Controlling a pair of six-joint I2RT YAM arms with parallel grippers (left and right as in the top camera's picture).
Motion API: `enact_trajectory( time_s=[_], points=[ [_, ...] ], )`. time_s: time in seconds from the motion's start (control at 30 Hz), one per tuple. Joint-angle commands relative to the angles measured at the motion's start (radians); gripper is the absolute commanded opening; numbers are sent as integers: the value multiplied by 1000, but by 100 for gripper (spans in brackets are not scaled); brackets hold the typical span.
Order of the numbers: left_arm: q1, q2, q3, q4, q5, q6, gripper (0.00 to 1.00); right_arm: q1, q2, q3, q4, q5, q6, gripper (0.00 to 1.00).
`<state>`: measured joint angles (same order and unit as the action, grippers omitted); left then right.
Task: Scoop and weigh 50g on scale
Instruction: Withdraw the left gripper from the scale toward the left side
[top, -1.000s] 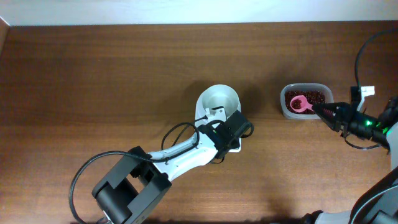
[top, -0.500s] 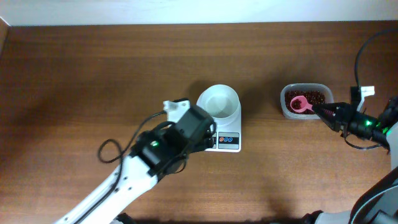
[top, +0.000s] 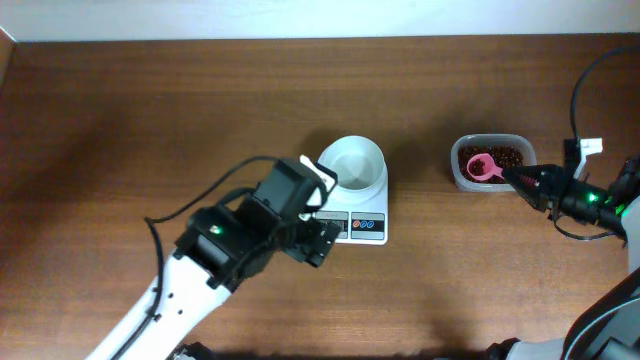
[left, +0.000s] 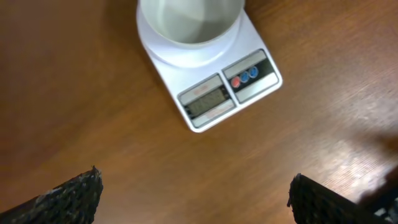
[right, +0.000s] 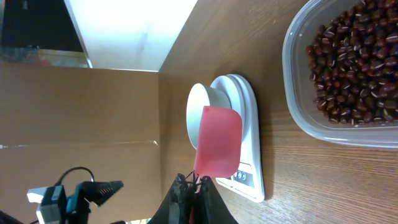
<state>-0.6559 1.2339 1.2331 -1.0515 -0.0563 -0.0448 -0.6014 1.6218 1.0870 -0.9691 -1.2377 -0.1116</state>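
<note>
**A:** so what else is on that bench (top: 120, 120)?

**B:** not much tbh; a clear plastic tub (top: 455, 168) over toward the right side, sitting flat on the dark wood; it's got small dark red beans (top: 510, 154) in it, covering the bottom as far as I can see; a pale wall (top: 300, 18) runs along the far edge

No legible text or numbers; the scale (left: 205, 79) display (left: 208, 102), upper centre of frame, shows no readable digits

Scale (left: 208, 68) display (left: 209, 101) digits too blurred to read, bowl (left: 189, 18) cut by the top edge; tub (right: 295, 74) cropped at right; scoop (right: 217, 140) handle hidden between the right jaws.
</note>
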Motion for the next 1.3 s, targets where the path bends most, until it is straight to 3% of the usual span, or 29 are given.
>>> enact_trajectory(
  time_s=[0.0,0.1,0.2,0.33,0.47,0.93,1.03,1.27],
  points=[
    [31,-10,23,-43,5,97,99,6,4,18,-1,-3,-12,4],
    [33,-10,27,-55,137,357,99,6,4,18,-4,-3,-12,4],
    [91,-10,82,-126,154,388,99,6,4,18,-21,-7,-13,4],
    [236,-10,164,-216,379,588,99,6,4,18,-31,-7,-13,4],
    [322,-10,164,-226,382,596,99,6,4,18,-50,-7,-16,4],
    [378,-75,164,-251,243,596,99,6,4,18,-91,-7,-69,4],
    [418,-134,161,-221,274,603,99,6,4,18,-90,-7,-69,4],
    [423,-97,115,-218,439,764,99,6,4,18,-94,-7,-69,4]
  ],
)
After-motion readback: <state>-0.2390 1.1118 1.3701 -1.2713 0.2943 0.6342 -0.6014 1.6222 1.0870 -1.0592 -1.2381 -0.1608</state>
